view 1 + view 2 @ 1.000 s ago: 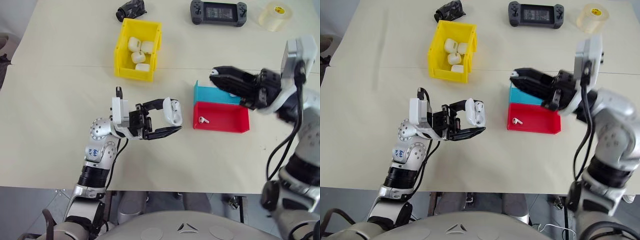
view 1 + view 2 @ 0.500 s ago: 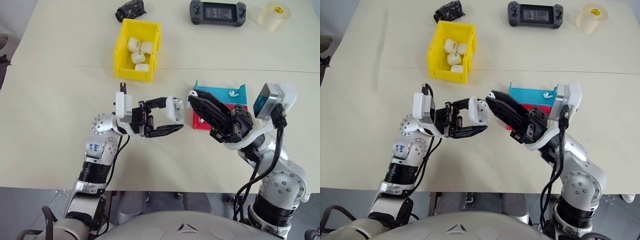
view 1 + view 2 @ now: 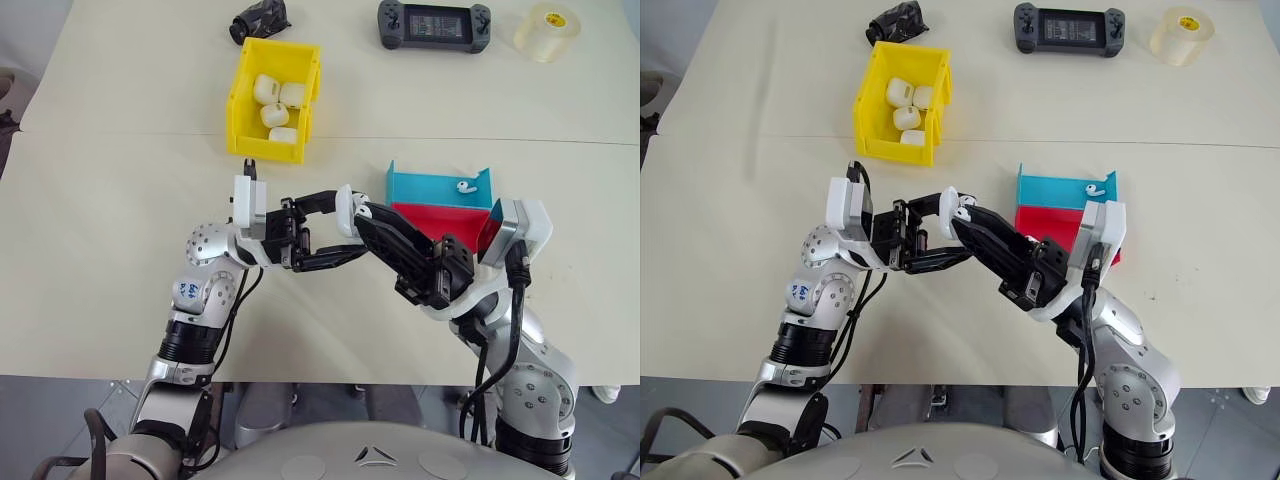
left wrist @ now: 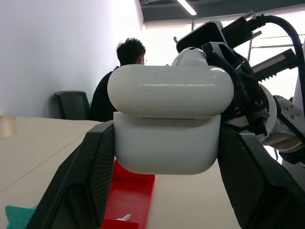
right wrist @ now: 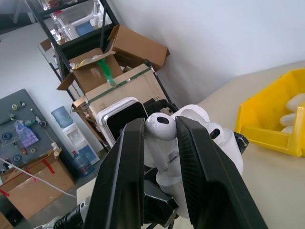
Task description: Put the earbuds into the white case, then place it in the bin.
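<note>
My left gripper (image 3: 346, 224) is shut on the white case (image 4: 169, 124) and holds it above the table's middle. My right gripper (image 5: 159, 125) is shut on one of the earbuds (image 5: 161, 127), and its tips sit right against the top of the white case (image 3: 345, 203). A second earbud (image 3: 462, 186) lies in the blue tray (image 3: 430, 187). A small white piece, seemingly an earbud (image 4: 125, 217), rests in the red tray (image 4: 133, 191). The yellow bin (image 3: 238, 95) stands at the back left of the table and holds several white cases.
The red tray (image 3: 428, 217) lies partly under my right arm. A game controller (image 3: 436, 22), a tape roll (image 3: 547, 28) and a black object (image 3: 262, 18) line the far edge. A person (image 4: 121, 71) sits behind the table. Shelves with cardboard boxes (image 5: 119, 62) stand to one side.
My right gripper has swung in from above the trays to the left and down, bringing the earbud up against the case. The left gripper has kept the case in place.
</note>
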### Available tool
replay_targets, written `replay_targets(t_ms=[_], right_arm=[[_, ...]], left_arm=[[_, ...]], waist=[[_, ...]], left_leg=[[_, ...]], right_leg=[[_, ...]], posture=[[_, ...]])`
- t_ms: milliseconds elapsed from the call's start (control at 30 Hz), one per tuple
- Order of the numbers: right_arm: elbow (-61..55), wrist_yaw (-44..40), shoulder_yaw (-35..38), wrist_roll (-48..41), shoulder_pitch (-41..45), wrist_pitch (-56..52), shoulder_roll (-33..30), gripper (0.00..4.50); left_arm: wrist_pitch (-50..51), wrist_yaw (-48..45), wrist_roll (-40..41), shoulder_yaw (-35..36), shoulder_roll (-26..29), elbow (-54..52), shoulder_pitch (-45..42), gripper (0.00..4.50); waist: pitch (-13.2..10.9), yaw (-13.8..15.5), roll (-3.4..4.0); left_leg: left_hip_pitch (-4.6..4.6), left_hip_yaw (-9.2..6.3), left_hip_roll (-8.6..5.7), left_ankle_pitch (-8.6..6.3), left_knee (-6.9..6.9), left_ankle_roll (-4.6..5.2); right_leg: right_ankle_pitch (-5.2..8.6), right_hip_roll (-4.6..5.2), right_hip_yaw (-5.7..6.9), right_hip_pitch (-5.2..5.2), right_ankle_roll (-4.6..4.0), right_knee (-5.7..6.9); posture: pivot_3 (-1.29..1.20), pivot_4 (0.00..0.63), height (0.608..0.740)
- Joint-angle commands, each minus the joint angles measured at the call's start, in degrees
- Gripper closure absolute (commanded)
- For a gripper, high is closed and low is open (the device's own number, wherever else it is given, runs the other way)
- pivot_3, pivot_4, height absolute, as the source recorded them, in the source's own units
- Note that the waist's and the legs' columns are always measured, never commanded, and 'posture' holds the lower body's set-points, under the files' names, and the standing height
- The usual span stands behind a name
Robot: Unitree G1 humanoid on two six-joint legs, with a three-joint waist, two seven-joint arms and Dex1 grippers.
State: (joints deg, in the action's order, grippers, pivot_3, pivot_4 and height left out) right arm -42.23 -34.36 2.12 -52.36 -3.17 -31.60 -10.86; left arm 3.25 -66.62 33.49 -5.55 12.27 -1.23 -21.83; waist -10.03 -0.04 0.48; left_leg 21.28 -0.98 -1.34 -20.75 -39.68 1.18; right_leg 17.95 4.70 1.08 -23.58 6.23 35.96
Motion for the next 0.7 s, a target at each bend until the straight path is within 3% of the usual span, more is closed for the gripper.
replay_targets(t_ms=[33,300,433,533,667,700], right_arm=[[0.18,-1.88,-1.81,1.3,-1.16,2.66,-1.25,3.53],[2.22,-4.24,-4.68,5.03,-3.02,7.37,-3.37,3.53],[2.58,-3.76,-4.92,1.09,-3.09,4.41,-5.32,3.53],[2.54,-3.57,-5.07,1.24,-1.78,5.0,-6.23,2.85],[2.44,-3.2,-3.75,2.84,-1.16,7.19,-7.43,1.54],[2.14,-3.46,-2.43,2.49,-1.52,7.17,-8.61,1.54]], left_arm=[[0.32,0.29,1.51,0.45,-0.3,-2.95,-0.62,1.7],[1.56,0.87,2.39,1.24,-0.89,-3.43,-1.11,1.7],[1.51,0.61,2.11,1.43,-0.93,-3.37,-1.17,1.7],[1.51,0.31,1.84,1.38,-0.82,-3.34,-1.08,1.7],[1.64,0.62,0.65,1.2,-0.26,-3.1,-0.77,1.7],[1.07,1.2,-1.08,1.03,0.45,-2.67,-0.73,1.7]], waist=[[0.0,0.0,0.0],[0.0,0.02,0.0],[0.0,0.02,0.0],[0.0,0.02,0.0],[0.0,0.05,0.0],[0.0,0.11,0.0]], left_leg=[[-0.01,0.0,0.0,0.0,0.0,0.0],[-0.02,0.0,0.0,0.0,0.0,0.0],[-0.02,0.0,0.0,0.0,0.0,0.0],[-0.02,0.0,0.01,0.0,0.0,0.0],[-0.03,0.0,0.02,0.0,0.0,0.0],[-0.03,0.0,0.01,0.0,0.0,0.0]], right_leg=[[0.0,0.0,0.0,0.0,0.0,0.0],[0.0,0.0,0.0,0.01,0.0,0.0],[0.0,0.0,0.0,0.02,0.0,-0.01],[0.0,0.0,0.0,0.02,0.0,-0.02],[0.0,0.0,0.01,0.02,0.0,-0.01],[0.0,0.0,0.0,0.02,0.0,-0.02]], posture=[[0.0,0.15,0.74],[0.0,0.15,0.74],[0.0,0.15,0.74],[0.0,0.15,0.74],[0.0,0.15,0.74],[0.0,0.15,0.74]])
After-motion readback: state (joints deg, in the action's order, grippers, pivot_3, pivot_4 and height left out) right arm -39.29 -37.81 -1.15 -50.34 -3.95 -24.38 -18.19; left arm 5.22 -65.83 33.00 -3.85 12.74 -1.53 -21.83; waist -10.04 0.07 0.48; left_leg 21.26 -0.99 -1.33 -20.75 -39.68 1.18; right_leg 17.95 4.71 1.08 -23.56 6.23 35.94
